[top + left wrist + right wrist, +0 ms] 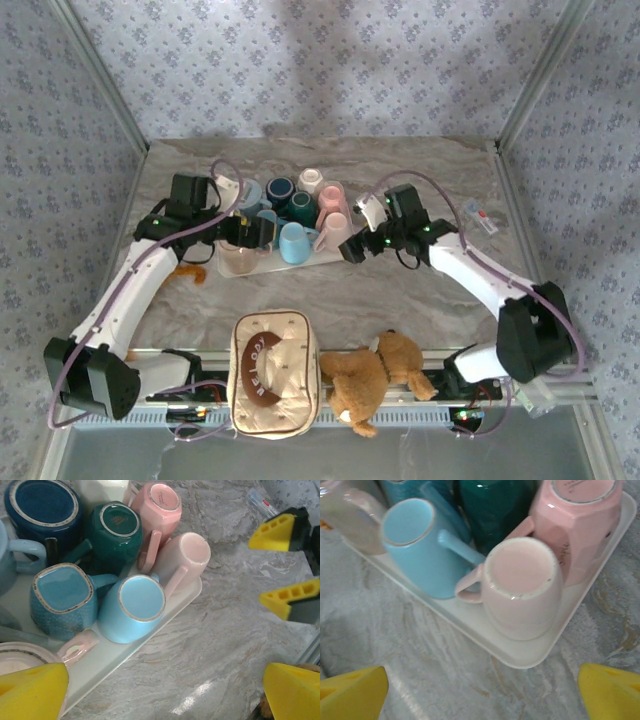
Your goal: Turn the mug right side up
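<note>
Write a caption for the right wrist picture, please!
Upside-down pale pink mug and light blue mug sit on a white tray.

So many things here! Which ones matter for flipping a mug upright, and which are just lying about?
Job: light blue mug, pale pink mug, both upside down; white tray under them.
Lying about: teddy bear; cream pouch.

Pale pink mug (522,587): glossy, rounded, upside down, flat base up with a speckled foot ring. Stands at the right-end corner of the white tray (517,655), handle toward the tray's middle.
</note>
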